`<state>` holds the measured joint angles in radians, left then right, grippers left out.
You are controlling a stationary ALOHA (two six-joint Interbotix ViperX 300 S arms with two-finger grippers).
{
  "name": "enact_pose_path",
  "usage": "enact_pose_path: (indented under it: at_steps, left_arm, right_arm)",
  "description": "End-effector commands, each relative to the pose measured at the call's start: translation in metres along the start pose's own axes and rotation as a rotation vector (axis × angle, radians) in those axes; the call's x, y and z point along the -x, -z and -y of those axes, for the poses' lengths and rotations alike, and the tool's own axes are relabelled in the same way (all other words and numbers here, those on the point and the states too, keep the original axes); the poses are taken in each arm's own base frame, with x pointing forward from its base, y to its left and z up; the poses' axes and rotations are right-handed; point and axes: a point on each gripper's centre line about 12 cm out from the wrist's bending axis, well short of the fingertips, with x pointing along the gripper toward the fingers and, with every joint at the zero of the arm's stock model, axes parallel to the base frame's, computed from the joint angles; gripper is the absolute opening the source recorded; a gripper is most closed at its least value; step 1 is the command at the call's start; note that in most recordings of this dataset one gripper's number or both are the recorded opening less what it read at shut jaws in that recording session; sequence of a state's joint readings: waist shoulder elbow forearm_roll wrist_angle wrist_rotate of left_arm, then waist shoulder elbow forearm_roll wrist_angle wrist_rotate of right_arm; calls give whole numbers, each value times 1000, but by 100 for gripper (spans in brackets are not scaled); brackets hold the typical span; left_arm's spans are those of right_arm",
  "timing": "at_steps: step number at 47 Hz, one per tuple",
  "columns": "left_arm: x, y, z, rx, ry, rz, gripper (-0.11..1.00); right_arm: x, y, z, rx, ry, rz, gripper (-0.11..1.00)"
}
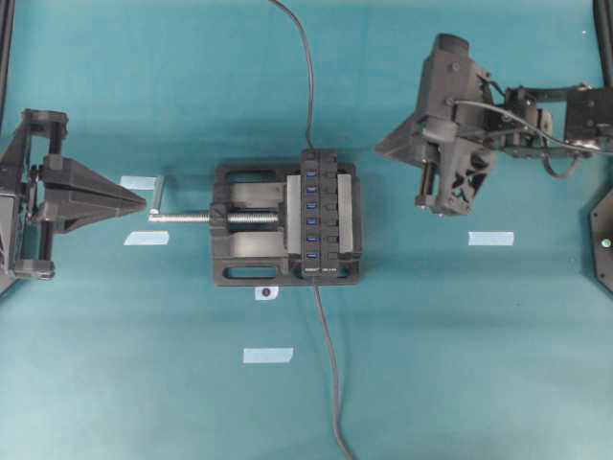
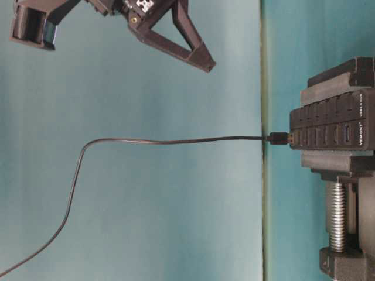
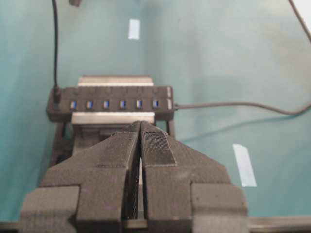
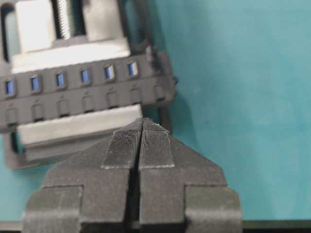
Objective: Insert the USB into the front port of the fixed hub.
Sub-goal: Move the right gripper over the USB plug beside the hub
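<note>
Covering pretty much the whole setup was a teal tabletop (image 1: 460,364), with a few pale tape strips (image 1: 267,356) stuck on it here and there. Sitting about mid-table was the black vise (image 1: 251,236), its silver screw handle (image 1: 182,218) poking out toward the left edge. Clamped between the vise's metal faces was the fixed hub (image 1: 323,215), the long skinny black strip with its row of blue ports facing up. One thin black cable (image 1: 305,57) ran off from the hub's far end toward the back edge of the table.

The right arm's gripper (image 1: 391,149) hung above the table on the right side, well apart from the vise, fingers pressed together with nothing between them, and you could see that clearly from its own wrist camera (image 4: 141,127). The left gripper (image 1: 144,201) sat near the left edge, pointing at the screw handle's tip and just short of it, also squeezed together on nothing (image 3: 141,128).

As for the USB (image 2: 277,139), the little black plug was already seated in the port on the far end of the hub, with its thin cable (image 1: 330,383) trailing off toward the back edge of the table.
</note>
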<state>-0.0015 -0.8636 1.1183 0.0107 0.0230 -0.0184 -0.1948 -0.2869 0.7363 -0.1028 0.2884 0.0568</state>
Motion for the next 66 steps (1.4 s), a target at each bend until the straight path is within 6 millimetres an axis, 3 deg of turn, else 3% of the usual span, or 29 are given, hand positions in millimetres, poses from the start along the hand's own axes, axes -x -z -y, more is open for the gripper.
enact_pose_path:
  at_steps: [1, 20, 36, 53, 66]
  left_arm:
    - [-1, -9, 1, -4, 3, 25, 0]
    - [0, -9, 1, -4, 3, 28, 0]
    - [1, -9, 1, -2, 3, 29, 0]
    - [1, -9, 1, -2, 3, 28, 0]
    - [1, -9, 1, -2, 3, 29, 0]
  right_arm:
    - [0, -12, 3, 11, 6, 30, -5]
    - [-32, -19, 4, 10, 4, 25, -5]
    - [-54, -13, 9, 0, 12, 0, -5]
    - [-72, -12, 10, -4, 11, 6, -5]
    - [-74, -15, 11, -5, 13, 7, -5]
